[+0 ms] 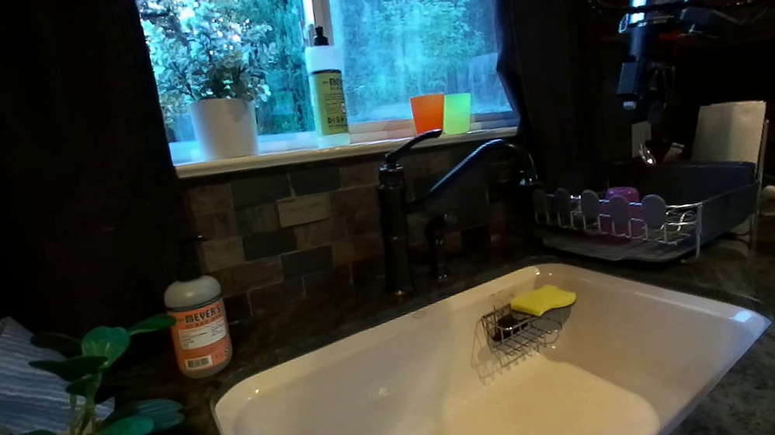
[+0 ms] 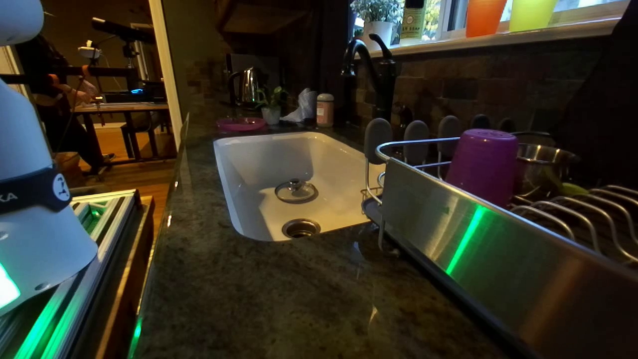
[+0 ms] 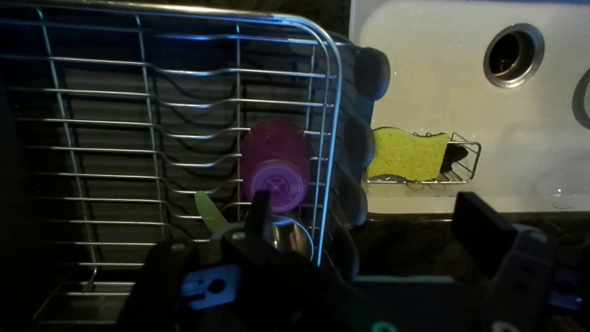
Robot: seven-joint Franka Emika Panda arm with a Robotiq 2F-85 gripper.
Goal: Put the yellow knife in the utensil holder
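A yellow-green, blade-like piece (image 3: 209, 212), which looks like the yellow knife, lies in the dish rack (image 3: 154, 150) in the wrist view. My gripper hides its lower end. It also shows in an exterior view (image 2: 573, 189), beside a metal pot (image 2: 546, 157). My gripper (image 3: 362, 200) is open and empty, its fingers wide apart above the rack's end and the counter. In an exterior view the gripper (image 1: 638, 103) hangs above the rack, pointing down. I cannot make out a utensil holder for certain; shiny utensil-like shapes (image 1: 648, 154) show dimly behind the rack.
An upturned purple cup (image 3: 276, 175) stands in the rack beside the metal pot. The white sink (image 3: 424, 69) adjoins, with a yellow sponge (image 3: 408, 154) in a wire caddy. A black faucet (image 1: 395, 224) stands behind the sink. A pale board (image 1: 729, 133) stands upright by the rack.
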